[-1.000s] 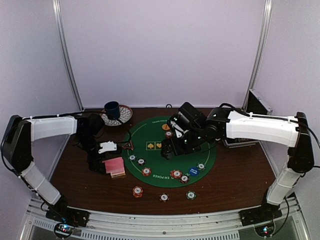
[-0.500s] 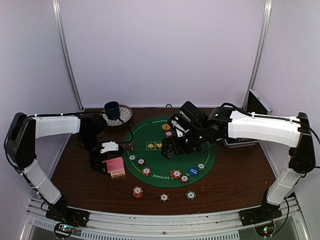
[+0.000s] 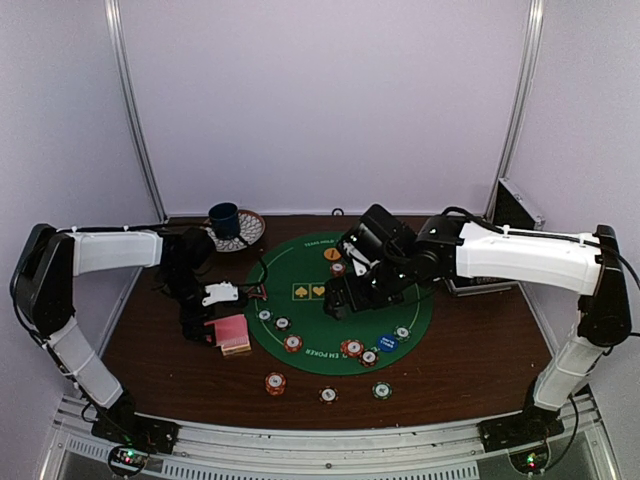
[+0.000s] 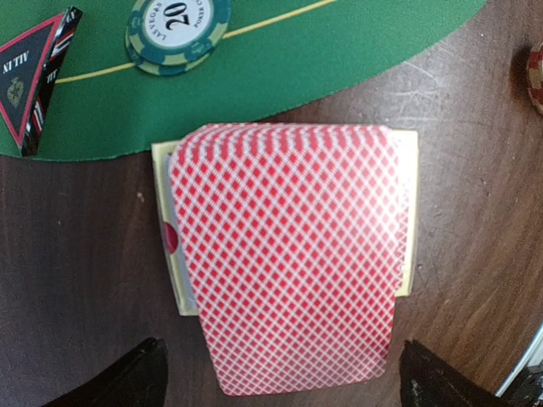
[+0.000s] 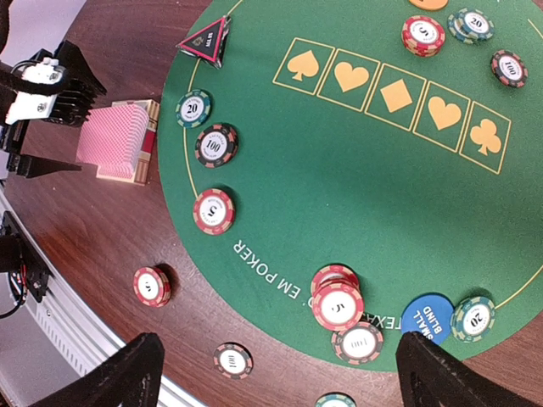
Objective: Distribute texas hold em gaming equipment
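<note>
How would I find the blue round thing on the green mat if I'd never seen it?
Find the round green mat on the brown table. Look at its near edge, toward the right arm's side, beside the stacked red chips. The blue button is flat, all blue with white words, not stripy like the chips.

Changes, top view:
- Left arm [image 3: 115,250]: white upper link shifted slightly right, toward the mat [image 3: 330,325]; elbow drawn in from the left edge.
- Left end effector [image 3: 208,325]: carried a little right with the arm, closer over the cards [image 3: 234,333], whose left edge is now more covered.
- Right arm [image 3: 520,255]: white link moved slightly right.
- Right end effector [image 3: 342,298]: in the same place over the mat.
- Timing: most of the shift came in the first half; very little after.
</note>
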